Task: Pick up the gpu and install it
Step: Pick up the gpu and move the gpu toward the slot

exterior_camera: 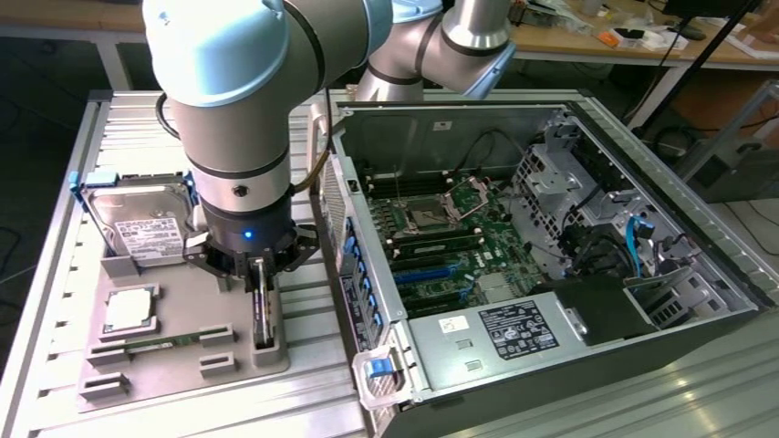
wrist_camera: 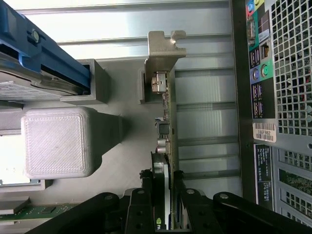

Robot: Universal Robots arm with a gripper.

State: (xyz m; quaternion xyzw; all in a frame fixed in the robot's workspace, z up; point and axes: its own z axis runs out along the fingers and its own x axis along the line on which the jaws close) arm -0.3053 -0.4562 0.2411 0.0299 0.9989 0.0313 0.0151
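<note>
The gpu (exterior_camera: 263, 321) is stood on its edge on the worktop (exterior_camera: 134, 119), right under the end effector (exterior_camera: 258, 278). It is pinched there. In the exterior view its long side runs from 12 to 6 o'clock.

Bright even light, soft shadows, slight glare

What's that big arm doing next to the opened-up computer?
A robot arm is reaching down to a grey tray beside the open computer case. Its end effector is closed on a graphics card, which stands on edge in a slot of the tray. The card has not been lifted out or put in the computer yet.
</note>
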